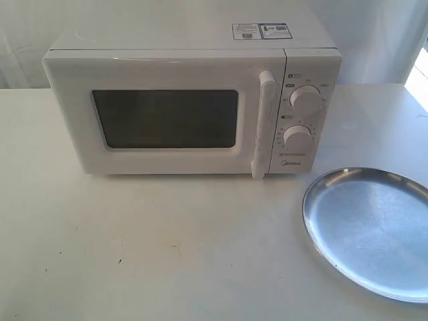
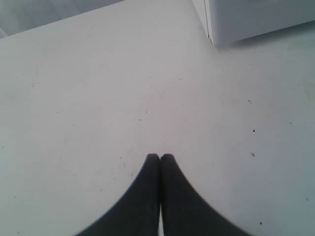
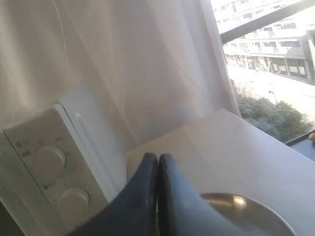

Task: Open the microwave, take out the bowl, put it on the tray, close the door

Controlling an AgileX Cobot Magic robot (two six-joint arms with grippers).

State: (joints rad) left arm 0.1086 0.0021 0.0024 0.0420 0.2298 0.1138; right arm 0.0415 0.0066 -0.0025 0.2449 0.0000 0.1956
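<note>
The white microwave [image 1: 187, 100] stands at the back of the table, its door [image 1: 167, 117] closed and the bar handle [image 1: 263, 124] upright beside two dials. Nothing shows through the dark window, so the bowl is hidden. The silver tray [image 1: 371, 231] lies empty at the right front. Neither gripper shows in the exterior view. In the left wrist view my left gripper [image 2: 160, 156] is shut and empty over bare table, a microwave corner [image 2: 211, 29] beyond it. My right gripper [image 3: 158, 156] is shut and empty too, with the tray [image 3: 246, 211] and the microwave's dial panel [image 3: 51, 177] ahead of it.
A white curtain [image 3: 147, 64] hangs behind the table, with a window [image 3: 275, 64] to the right. The table's right edge [image 3: 275, 135] runs close past the tray. White tabletop [image 1: 167, 247] lies in front of the microwave.
</note>
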